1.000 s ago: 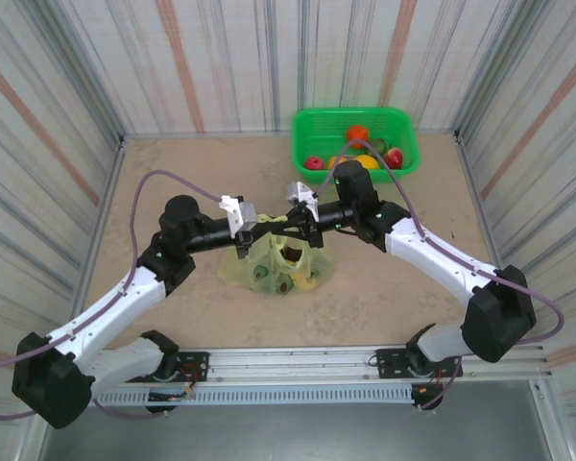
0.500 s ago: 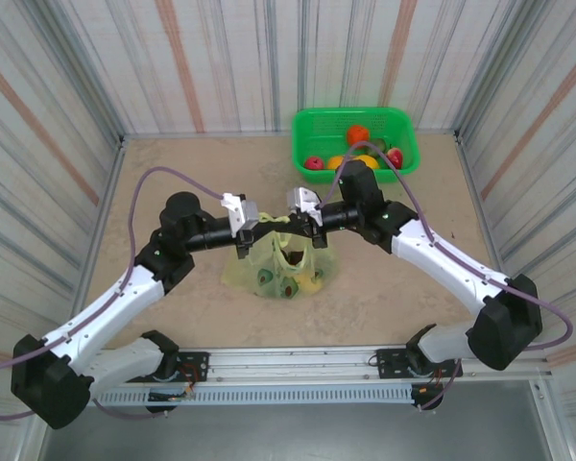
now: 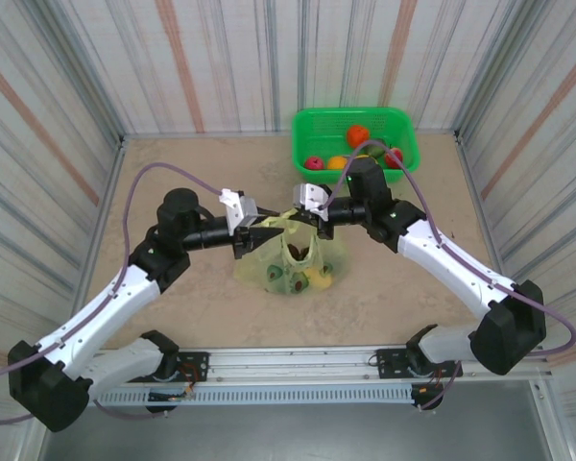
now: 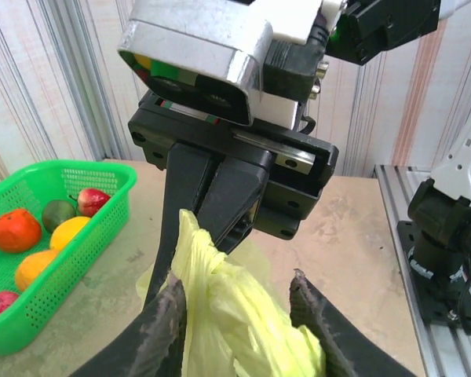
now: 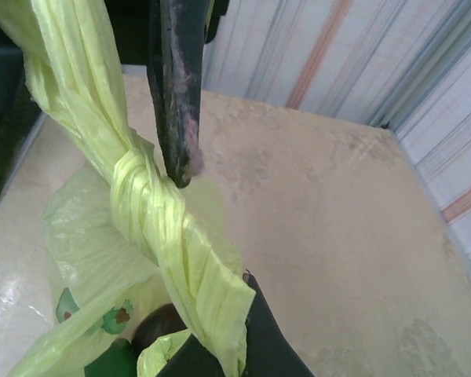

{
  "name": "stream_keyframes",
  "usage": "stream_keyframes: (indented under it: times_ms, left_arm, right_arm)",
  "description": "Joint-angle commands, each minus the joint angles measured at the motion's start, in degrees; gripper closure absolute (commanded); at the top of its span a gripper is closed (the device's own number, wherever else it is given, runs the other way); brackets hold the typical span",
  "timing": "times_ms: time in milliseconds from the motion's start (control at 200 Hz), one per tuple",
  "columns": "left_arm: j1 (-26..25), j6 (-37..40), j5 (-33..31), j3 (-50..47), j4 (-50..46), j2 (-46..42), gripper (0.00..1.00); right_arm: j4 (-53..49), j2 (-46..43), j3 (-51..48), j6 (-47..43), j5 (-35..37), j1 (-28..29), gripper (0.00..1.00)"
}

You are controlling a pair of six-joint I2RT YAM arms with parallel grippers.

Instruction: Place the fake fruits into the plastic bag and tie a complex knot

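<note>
The yellow-green plastic bag sits mid-table with dark and green fake fruits inside. Its handle strips are twisted into a knot above it. My right gripper is shut on a handle strip just past the knot. In the left wrist view my left gripper stands open around the bunched handle; the plastic touches both its fingers. My two grippers face each other over the bag, almost touching.
A bright green basket at the back right holds more fruits: an orange, a red apple and others. Striped walls close in three sides. Bare tabletop lies left and right of the bag.
My left gripper has opened and let go of the handle strip. My right gripper stays shut on its strip, and the bag has shifted slightly right.
</note>
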Motion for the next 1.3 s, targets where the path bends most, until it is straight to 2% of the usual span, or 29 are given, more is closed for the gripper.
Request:
stream_keyframes:
  times_ms: [0, 75, 145, 291, 371, 486, 541, 591, 686, 796, 942, 1142, 1297]
  left_arm:
    - [0.21, -1.79, -0.86, 1.89, -0.30, -3.08, 0.52]
    - [0.38, -2.68, -0.07, 1.96, 0.53, -4.95, 0.47]
    - [1.20, -6.28, 4.28, 1.30, 4.69, -6.78, 0.40]
    - [3.77, -11.29, 9.19, 4.49, 8.29, -7.80, 0.41]
    - [4.59, -11.84, 4.62, 5.79, 8.95, -7.48, 0.44]
    - [4.72, -10.11, -10.33, 6.63, 6.18, -4.79, 0.48]
    - [4.69, -8.62, -12.55, 8.35, 2.68, -1.36, 0.52]
    - [4.69, -7.34, -10.54, 10.53, -0.53, 2.94, 0.53]
    - [3.84, -5.07, -2.56, 14.55, -6.43, 11.06, 0.54]
    - [0.86, -0.59, 0.97, 15.22, -9.25, 16.31, 0.55]
    - [-2.04, 6.27, 3.03, 12.10, -10.09, 16.65, 0.56]
    - [-2.03, 7.98, 7.52, 6.82, -4.61, 13.89, 0.55]
    - [-2.05, 10.57, 8.77, 6.67, -6.44, 14.07, 0.55]
  right_arm:
    - [1.53, -1.54, -0.13, -3.37, 2.16, -0.11, 1.00]
    - [2.94, -2.06, -1.22, -6.14, 3.16, -0.12, 1.00]
    - [4.10, -2.29, -1.74, -7.37, 3.59, -0.34, 1.00]
    - [3.66, -2.68, -1.80, -11.23, -1.49, -1.57, 1.00]
    - [2.73, -2.74, -1.25, -12.05, -5.60, -2.44, 1.00]
    - [1.84, -2.98, -0.72, -11.99, -10.80, -3.39, 1.00]
    - [1.84, -2.99, -0.77, -11.99, -12.00, -3.52, 1.00]
    - [1.67, -2.86, -0.71, -12.12, -12.74, -3.54, 1.00]
    - [0.93, -2.45, -0.60, -12.89, -13.62, -3.68, 1.00]
    - [1.04, -2.20, -0.92, -13.22, -13.91, -3.80, 1.00]
    - [3.09, -1.90, -1.73, -12.63, -13.42, -4.19, 1.00]
    - [6.72, -1.59, -3.21, -10.89, -13.14, -4.42, 1.00]
    - [8.41, -1.74, -4.18, -10.41, -12.44, -4.42, 0.99]
